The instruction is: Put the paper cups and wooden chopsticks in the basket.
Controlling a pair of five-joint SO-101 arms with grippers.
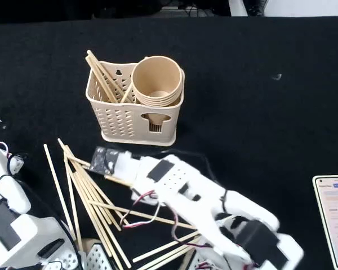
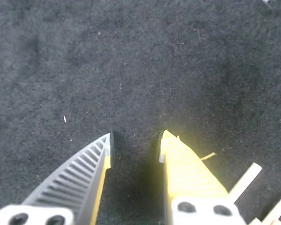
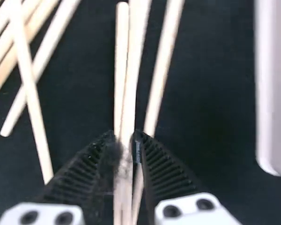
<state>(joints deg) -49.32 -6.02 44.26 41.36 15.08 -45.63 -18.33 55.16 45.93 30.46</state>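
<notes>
Desk (image 1: 259, 112) carries the basket (image 1: 121, 121) on its far side, already holding the stacked paper cups (image 1: 156, 80) and the stored chopsticks (image 1: 103, 76); the loose chopsticks (image 1: 89, 194) lie fanned on the near side. Right tool (image 3: 124, 139) sits within that fan, jaws drawn together on one chopstick (image 3: 129, 84) whose long axis runs straight ahead in line with the jaws, and the basket lies near, off to the tool's right side, so this arm is judged nearer for the carry. Left tool (image 2: 133, 140) stands with jaws apart over bare desk, holding nothing.
</notes>
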